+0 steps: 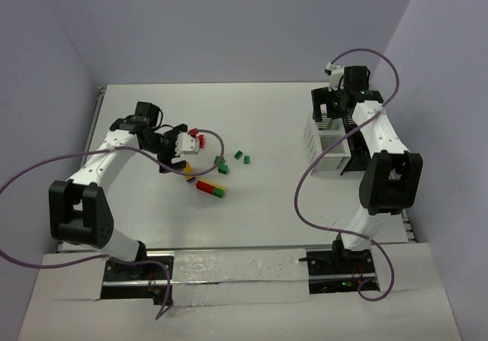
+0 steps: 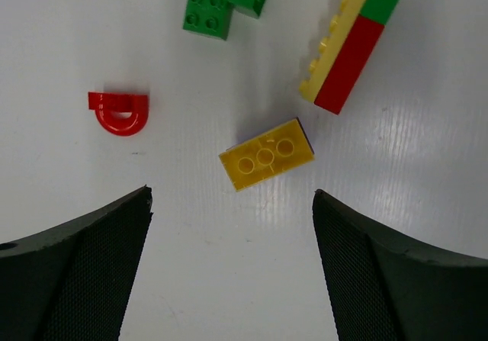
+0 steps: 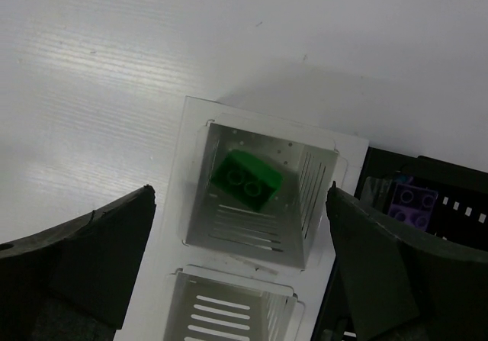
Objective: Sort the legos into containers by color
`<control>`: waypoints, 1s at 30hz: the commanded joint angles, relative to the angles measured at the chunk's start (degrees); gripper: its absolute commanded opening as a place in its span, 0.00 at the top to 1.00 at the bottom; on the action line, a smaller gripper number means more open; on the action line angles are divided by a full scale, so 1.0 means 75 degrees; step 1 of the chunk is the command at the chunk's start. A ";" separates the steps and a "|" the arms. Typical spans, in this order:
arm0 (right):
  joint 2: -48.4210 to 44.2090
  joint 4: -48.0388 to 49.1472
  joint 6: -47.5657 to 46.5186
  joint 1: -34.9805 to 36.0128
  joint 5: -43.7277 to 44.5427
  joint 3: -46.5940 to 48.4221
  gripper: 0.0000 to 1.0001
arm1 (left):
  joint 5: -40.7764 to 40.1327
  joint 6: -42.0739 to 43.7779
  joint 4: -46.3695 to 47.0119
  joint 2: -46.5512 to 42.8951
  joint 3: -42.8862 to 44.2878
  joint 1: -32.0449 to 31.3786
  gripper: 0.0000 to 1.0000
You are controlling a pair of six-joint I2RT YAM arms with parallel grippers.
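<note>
Remote check, both arms in view.

On the left gripper (image 2: 231,204) I see the fingers spread wide with nothing between them. It hangs low over the table (image 1: 274,120), left of centre. A yellow brick (image 2: 267,154) lies flat, underside up, just ahead of the fingertips and apart from both. Further out in the wrist view lie a red curved piece (image 2: 120,112), 2 loose green bricks (image 2: 207,11) touching at a corner, and a stacked bar (image 2: 351,43) of yellow, green and red.

The right gripper (image 3: 240,196) is also spread wide and holds nothing. It sits directly above the white slatted box (image 3: 197,165) at the right side of the table. 1 green brick (image 3: 248,179) lies tilted inside the compartment under the fingers; a 2nd compartment shows nearer the wrist. The black tray (image 3: 427,173) stands just beside the box, and a purple brick (image 3: 412,204) rests in it — partly hidden by the finger, so I cannot tell which compartment.
</note>
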 commanded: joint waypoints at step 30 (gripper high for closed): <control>-0.1578 -0.1422 0.0623 0.0333 -0.1438 0.0572 0.00 | -0.0750 0.5232 -0.1275 0.2114 0.0627 -0.0640 0.33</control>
